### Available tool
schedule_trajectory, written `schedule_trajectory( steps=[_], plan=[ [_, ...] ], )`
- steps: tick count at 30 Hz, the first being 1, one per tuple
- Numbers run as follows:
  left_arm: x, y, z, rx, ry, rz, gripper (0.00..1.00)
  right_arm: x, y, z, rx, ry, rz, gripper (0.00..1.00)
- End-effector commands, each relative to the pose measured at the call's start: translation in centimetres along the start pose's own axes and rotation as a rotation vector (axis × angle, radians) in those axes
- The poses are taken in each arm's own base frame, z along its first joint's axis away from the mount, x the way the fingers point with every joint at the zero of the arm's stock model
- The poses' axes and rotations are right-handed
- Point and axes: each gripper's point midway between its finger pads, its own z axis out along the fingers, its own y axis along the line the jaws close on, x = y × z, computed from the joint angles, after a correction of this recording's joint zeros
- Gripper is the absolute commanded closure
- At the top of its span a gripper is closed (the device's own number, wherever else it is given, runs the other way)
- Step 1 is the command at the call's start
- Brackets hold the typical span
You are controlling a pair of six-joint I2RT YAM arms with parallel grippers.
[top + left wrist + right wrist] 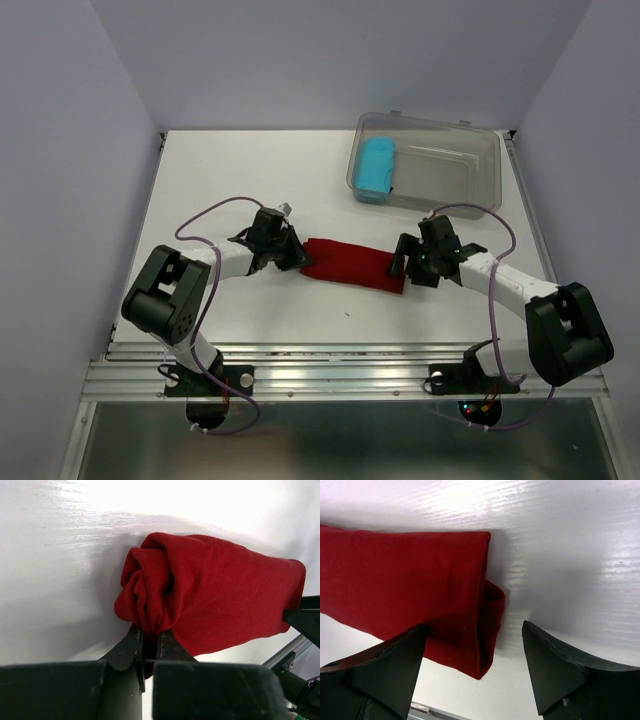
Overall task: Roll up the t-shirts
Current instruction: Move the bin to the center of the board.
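The dark red shirt (350,265) is lying as a long folded strip in the middle of the bench (240,170), closer to its near edge. The left gripper (149,636) is pinching the bunched left end of the strip, jaws clamped together on the cloth. The right gripper (474,628) is standing wide apart at the strip's right end, gripping nothing. The cyan roll (377,168) is sitting in the left part of the clear bin (470,185) at the far right corner.

Dark red t-shirt (352,265), long folded band, flat in front of clear bin (450,178); cyan t-shirt (377,165), compact roll, inside bin's left end.
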Motion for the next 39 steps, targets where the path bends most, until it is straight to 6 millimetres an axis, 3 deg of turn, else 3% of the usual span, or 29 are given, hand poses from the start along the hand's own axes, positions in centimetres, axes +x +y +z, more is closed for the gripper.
schedule_trajectory(
  steps=[1,6,10,12,14,16,17,19,22,29,30,34,35,36,39],
  plan=[
    [1.0,0.7,0.3,-0.027,0.04,0.014,1.0,-0.7,0.4,0.3,-0.035,-0.046,0.072,0.18],
    [0.4,0.1,-0.2,-0.016,0.025,0.022,1.0,0.6,0.3,0.8,-0.058,-0.024,0.131,0.21],
    [-0.2,-0.3,-0.6,-0.019,0.01,0.033,1.0,1.2,0.4,1.5,-0.094,-0.019,0.166,0.37],
    [-0.5,-0.2,-0.6,-0.031,0.001,0.041,1.0,1.0,0.9,1.6,-0.117,-0.019,0.146,0.38],
    [-0.8,0.0,-0.8,-0.051,-0.003,0.048,1.0,0.5,0.4,1.6,-0.074,-0.021,0.098,0.32],
    [-0.9,0.1,-0.9,-0.065,-0.003,0.062,1.0,-0.2,-0.6,0.8,-0.005,-0.048,0.077,0.2],
    [-1.0,0.3,-1.0,-0.08,0.002,0.07,1.0,-2.0,-0.6,-0.4,0.023,-0.119,0.043,0.14],
    [-1.1,0.5,-1.1,-0.09,0.004,0.078,1.0,-4.1,-0.6,-1.7,0.054,-0.192,0.019,0.13],
    [-0.9,1.0,-1.5,-0.109,0.02,0.09,1.0,-9.5,1.1,-4.6,0.076,-0.33,-0.03,0.12],
    [-0.8,1.2,-2.1,-0.118,0.021,0.107,1.0,-18.6,1.6,-7.1,0.12,-0.479,-0.039,0.12],
    [-0.7,1.3,-2.1,-0.12,0.022,0.109,1.0,-20.9,1.8,-8.4,0.115,-0.528,-0.027,0.12],
    [-0.9,1.2,-2.1,-0.118,0.021,0.115,1.0,-26.1,-0.5,-8.3,0.159,-0.566,0.035,0.11],
    [-1.0,1.1,-2.1,-0.117,0.02,0.117,1.0,-26.9,-2.5,-7.1,0.18,-0.543,0.074,0.11],
    [-1.0,1.2,-2.1,-0.117,0.02,0.115,1.0,-27.3,-2.3,-6.6,0.172,-0.535,0.079,0.11],
    [-1.2,1.0,-2.2,-0.112,0.016,0.118,1.0,-29.5,-5.8,-5.7,0.194,-0.527,0.161,0.09]
  ],
)
